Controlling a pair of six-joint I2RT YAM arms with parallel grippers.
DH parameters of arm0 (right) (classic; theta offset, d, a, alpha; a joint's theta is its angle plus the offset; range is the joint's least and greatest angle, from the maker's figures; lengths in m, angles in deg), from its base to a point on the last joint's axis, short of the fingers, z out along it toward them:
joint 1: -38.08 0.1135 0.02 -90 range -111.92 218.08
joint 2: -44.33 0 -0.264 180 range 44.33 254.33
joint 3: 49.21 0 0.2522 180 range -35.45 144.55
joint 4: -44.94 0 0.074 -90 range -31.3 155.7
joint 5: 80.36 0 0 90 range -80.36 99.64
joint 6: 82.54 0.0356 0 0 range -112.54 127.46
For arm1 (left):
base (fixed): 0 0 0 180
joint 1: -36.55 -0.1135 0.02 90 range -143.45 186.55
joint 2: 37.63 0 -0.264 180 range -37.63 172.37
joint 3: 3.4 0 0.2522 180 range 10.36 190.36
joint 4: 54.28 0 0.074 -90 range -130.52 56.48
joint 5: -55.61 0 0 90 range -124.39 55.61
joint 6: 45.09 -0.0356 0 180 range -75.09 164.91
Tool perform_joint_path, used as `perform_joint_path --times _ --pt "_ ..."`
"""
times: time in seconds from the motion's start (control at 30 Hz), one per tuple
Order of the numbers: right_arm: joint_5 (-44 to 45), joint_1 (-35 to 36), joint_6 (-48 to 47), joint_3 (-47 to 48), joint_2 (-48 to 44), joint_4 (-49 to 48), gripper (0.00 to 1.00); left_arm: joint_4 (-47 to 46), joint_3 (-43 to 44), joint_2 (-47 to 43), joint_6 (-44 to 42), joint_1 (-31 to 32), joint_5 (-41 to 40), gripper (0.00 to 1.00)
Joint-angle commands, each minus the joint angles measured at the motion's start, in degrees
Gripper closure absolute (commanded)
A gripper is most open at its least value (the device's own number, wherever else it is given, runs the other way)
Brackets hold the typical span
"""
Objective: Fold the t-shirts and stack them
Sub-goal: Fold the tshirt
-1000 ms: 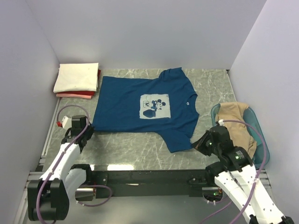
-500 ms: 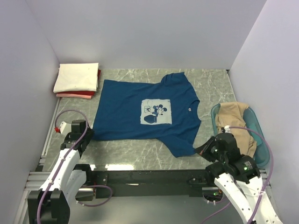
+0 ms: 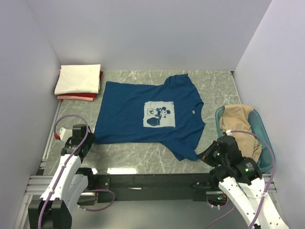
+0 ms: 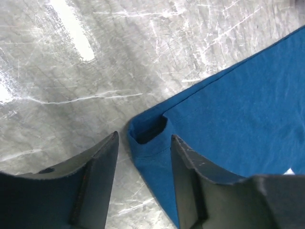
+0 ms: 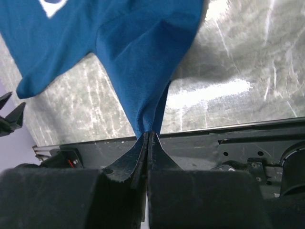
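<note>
**Dark blue cloth t-shirt with a pale square cartoon print [image 3: 147, 114], spread print-up at the middle of the grey marbled table [image 3: 217, 83].**
Top external: the long axis is laid parallel to the near edge, neck toward the right edge and hem toward the left edge. The left gripper [image 3: 89, 139] is set at the near-left hem corner, the right gripper [image 3: 202, 155] at the near sleeve. Left wrist: the jaws stand wide, straddling the curled hem corner, with nothing clamped. If closed here, only the rolled lip may be caught and the corner lost. Right wrist: the jaws are pressed together on the sleeve's very tip. So thin a bite may be pulled free, and a one-sided pull would likely skew the cloth.
</note>
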Motion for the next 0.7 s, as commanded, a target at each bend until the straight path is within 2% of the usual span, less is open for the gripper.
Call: perform_joint_path --times 0.0,0.2,0.4,0.5,0.67 --pt "2.2 0.2 -1.6 3.9 1.4 -0.7 1.0 -0.1 -0.7 1.0 2.5 0.1 -1.0 0.48" --pt "2.7 0.2 -3.1 4.3 3.3 -3.2 1.0 -1.8 -0.7 4.8 2.4 0.0 -0.3 0.59" --pt "5.1 0.2 -5.3 7.1 6.3 -4.7 1.0 -4.6 -0.8 6.9 1.1 0.1 0.9 0.82" --pt "5.2 0.2 -6.5 8.5 8.2 -6.2 1.0 -5.5 -0.3 8.2 0.4 0.1 1.7 0.99" --pt "6.5 0.1 -8.7 12.3 13.0 -9.9 1.0 -6.1 3.2 8.9 -1.1 0.0 2.8 0.99"
